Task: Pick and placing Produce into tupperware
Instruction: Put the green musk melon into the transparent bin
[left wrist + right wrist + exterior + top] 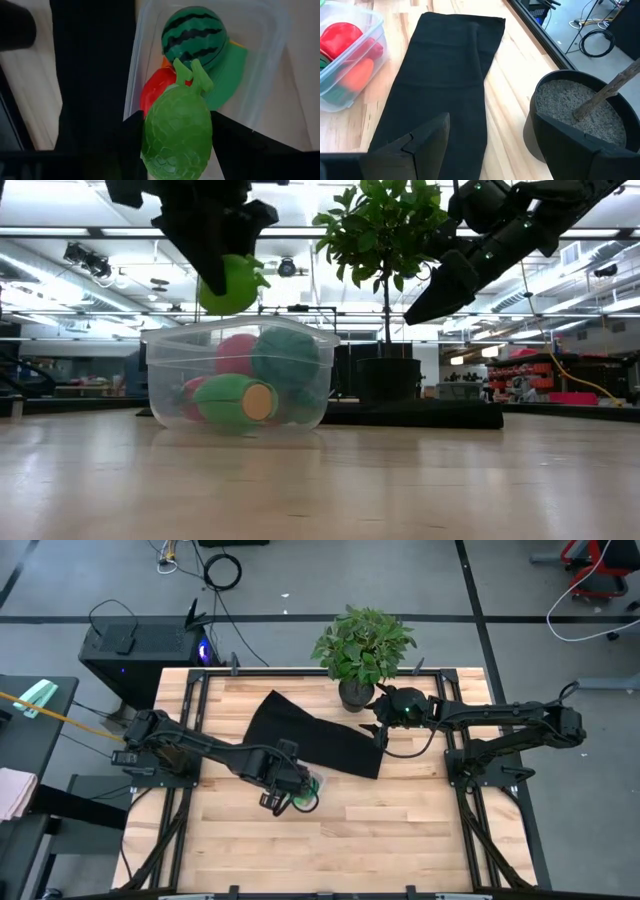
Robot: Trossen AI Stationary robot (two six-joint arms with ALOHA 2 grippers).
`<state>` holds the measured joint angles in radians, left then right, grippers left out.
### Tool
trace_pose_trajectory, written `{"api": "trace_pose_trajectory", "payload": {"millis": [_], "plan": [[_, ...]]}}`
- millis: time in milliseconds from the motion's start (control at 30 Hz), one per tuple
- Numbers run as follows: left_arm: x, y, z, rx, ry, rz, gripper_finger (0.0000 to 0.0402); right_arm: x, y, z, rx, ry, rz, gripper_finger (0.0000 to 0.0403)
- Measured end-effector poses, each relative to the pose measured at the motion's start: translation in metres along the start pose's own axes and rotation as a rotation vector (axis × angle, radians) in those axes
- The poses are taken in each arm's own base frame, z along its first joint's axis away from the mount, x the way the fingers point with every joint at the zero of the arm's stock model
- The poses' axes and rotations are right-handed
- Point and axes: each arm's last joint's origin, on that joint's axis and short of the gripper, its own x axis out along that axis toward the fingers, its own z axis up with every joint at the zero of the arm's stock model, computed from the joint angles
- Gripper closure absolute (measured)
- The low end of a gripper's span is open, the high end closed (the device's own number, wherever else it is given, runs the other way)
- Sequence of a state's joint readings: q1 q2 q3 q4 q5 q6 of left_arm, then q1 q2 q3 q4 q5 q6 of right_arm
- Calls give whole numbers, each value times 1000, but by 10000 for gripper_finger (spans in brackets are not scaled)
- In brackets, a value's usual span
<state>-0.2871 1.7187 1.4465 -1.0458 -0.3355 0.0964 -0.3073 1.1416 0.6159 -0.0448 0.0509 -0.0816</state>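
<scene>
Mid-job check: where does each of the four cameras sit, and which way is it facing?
High: overhead, straight down on wooden table, both arms.
Low: table height, level across at clear plastic tupperware; arms enter from above.
Left wrist: on left gripper, looking down past its held bumpy green fruit into the tupperware.
Right wrist: on right gripper, open, facing black cloth mat and black plant pot.
All four show the tupperware.

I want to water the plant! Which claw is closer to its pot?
The right claw. It hangs just beside the pot, over the black mat. The left claw is farther off, holding a green fruit above the tub.
</scene>
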Motion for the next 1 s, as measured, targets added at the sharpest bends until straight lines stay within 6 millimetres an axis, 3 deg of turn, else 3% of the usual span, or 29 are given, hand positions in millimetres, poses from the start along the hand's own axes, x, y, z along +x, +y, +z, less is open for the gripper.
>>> {"api": "trace_pose_trajectory", "payload": {"millis": [900, 1000], "plan": [[40, -18, -18, 6, 20, -128, 194, 0, 0, 0, 1, -1, 0, 112], [40, -18, -16, 2, 4, -127, 174, 0, 0, 0, 2, -1, 0, 112]]}}
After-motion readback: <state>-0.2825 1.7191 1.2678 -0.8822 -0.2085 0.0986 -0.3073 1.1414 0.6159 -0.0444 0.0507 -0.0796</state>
